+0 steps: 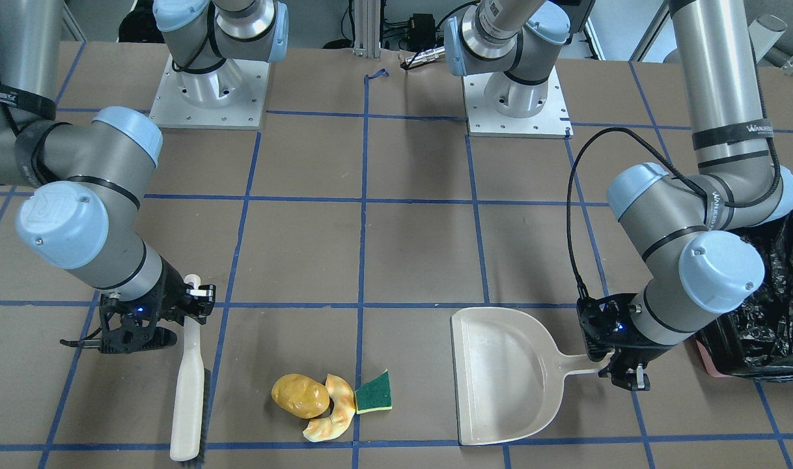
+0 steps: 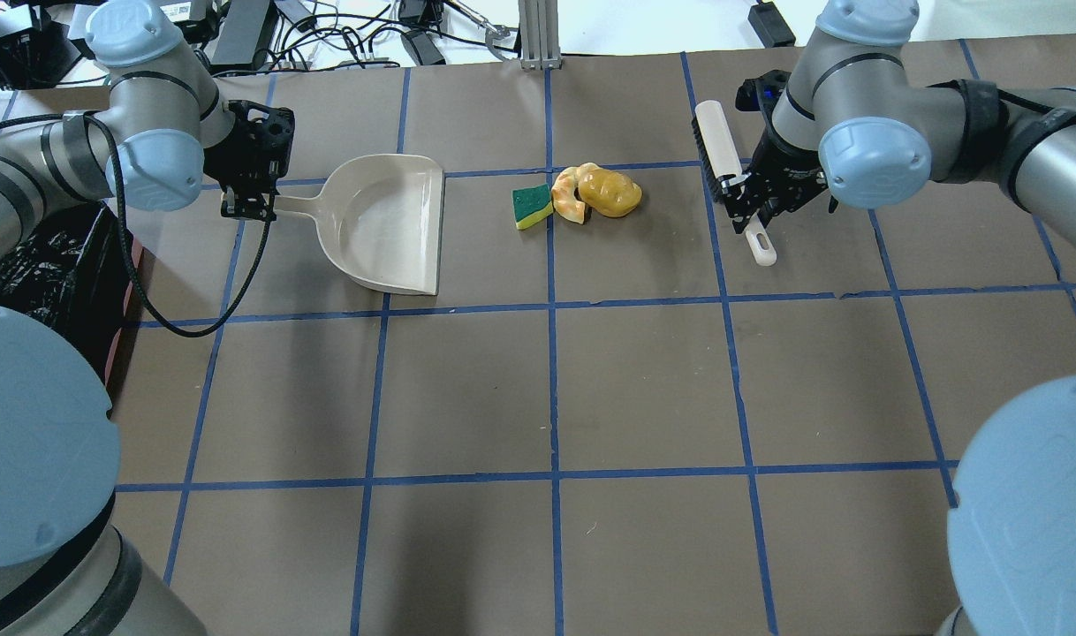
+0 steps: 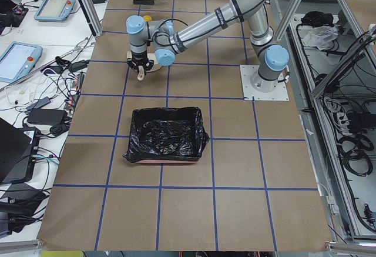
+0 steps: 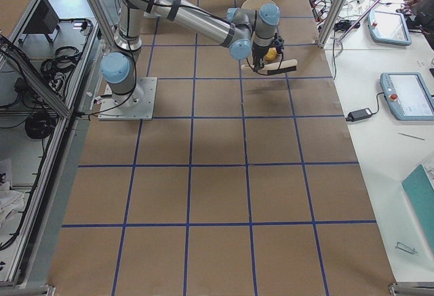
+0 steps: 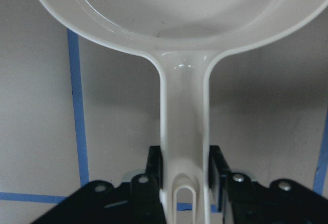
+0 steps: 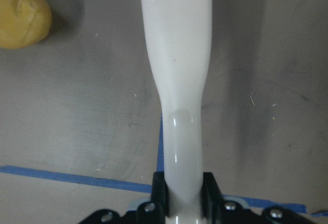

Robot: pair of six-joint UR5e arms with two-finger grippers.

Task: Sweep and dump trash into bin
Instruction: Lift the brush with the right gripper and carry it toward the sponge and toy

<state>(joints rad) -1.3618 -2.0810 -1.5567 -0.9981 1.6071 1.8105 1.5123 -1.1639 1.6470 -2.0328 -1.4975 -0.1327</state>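
Brown paper crossed with blue tape covers the table (image 2: 644, 389) beneath two robot arms. The left gripper (image 2: 248, 210) is closed on the handle end of a beige dustpan (image 2: 388, 221), whose pan spreads out ahead of it with its open mouth turned toward the right gripper (image 2: 739, 193). That one is clamped on the narrow neck of a white brush (image 2: 719, 150), the head running on past its tips with dark bristles along the edge facing the trash.

The trash lies between the two grippers: the sponge wedge (image 2: 531, 206) is nearest the left gripper, just off the pan's mouth; the peel piece (image 2: 566, 196) is just beside it, curled against the potato-like lump (image 2: 609, 193), which is nearest the right gripper. The bin (image 3: 166, 134) stands near the left gripper, on the side away from the trash.

The overhead view catches only a strip of the bin's black liner and pink edge under the left arm; the left side view shows it whole, open-topped and crinkled. The left wrist view alone shows black fingers (image 5: 154, 175) pressed on either side of the handle beside its hanging slot. The right wrist view shows fingers (image 6: 210, 188) pinching the brush neck; of the trash it takes in only the lump, ahead and off to one side.
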